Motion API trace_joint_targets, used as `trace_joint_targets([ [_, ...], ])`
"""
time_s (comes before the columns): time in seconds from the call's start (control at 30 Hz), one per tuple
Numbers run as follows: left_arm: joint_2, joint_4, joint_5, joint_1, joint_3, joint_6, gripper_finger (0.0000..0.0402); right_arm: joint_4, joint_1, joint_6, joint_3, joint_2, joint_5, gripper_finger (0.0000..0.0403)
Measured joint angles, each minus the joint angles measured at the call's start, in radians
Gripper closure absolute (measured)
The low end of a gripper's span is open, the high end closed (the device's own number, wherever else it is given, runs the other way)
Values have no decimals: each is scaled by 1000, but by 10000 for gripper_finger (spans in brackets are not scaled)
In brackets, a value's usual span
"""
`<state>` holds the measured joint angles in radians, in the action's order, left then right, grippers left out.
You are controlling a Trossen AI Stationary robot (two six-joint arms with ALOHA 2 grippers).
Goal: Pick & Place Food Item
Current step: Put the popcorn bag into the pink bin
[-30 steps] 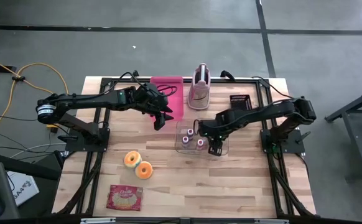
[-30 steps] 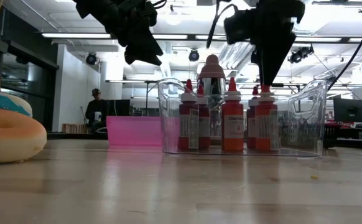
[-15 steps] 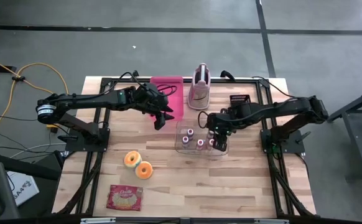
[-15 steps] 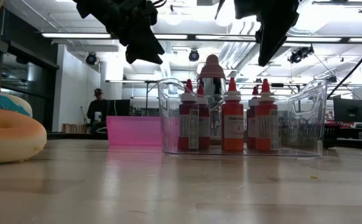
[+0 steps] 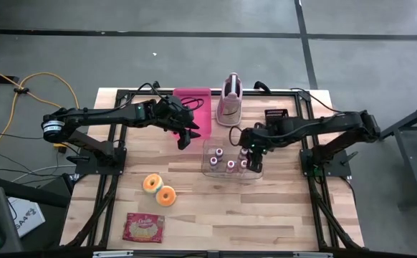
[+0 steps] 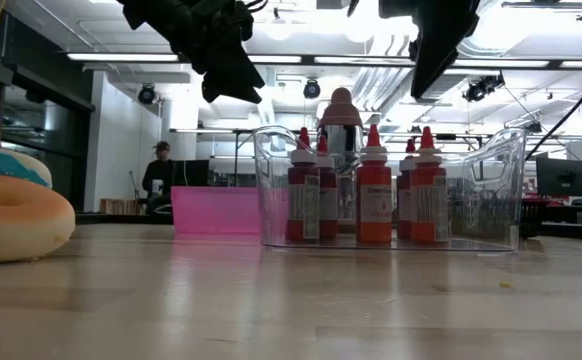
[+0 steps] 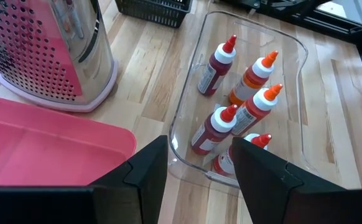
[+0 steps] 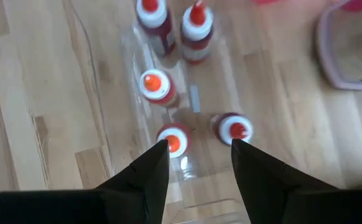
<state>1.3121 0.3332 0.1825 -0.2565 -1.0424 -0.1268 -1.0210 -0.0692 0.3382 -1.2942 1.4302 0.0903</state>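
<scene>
At the bench's near edge, toward its left corner, we find a flat red snack packet [image 5: 144, 228], glossy and rectangular. Just beyond it two doughnuts [image 5: 158, 189] touch each other, rounded, smooth and matte, one with pale blue-green on its side.

Past mid-bench stands the clear plastic bin [image 5: 210, 170], rigid, thin-walled and round-cornered. Inside it five squeeze bottles [image 6: 375, 190] stand upright, red and orange bodies tapering to pointed nozzles, their long axes vertical.

That is the relation we judge decisive: the right gripper [image 5: 251, 152] hangs directly above the bin's right half with its fingers [image 8: 145, 180] spread and empty, the bottle tips straight below, so any pick would be a plain vertical drop. Which bottle it would straddle we cannot tell. We take a bottle to be the task's item, though the doughnuts are also candidates.

The left gripper [image 5: 188, 136] waits in the air just left of the bin, over bare wood beside the pink tray, its fingers [image 7: 145, 174] apart and holding nothing; it is the farther of the two from the bottles.

Toward the far edge lie the shallow pink tray [image 5: 192, 102], smooth plastic, a perforated metal grater [image 5: 228, 100] on a pink base, and a small black mesh basket [image 5: 276, 115].
</scene>
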Motion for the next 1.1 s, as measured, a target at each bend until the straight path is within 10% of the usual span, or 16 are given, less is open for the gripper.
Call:
trace_joint_targets([
  [1.1,0,-2,0,0,0,0,228,240,39,76,399,-533,236,242],
])
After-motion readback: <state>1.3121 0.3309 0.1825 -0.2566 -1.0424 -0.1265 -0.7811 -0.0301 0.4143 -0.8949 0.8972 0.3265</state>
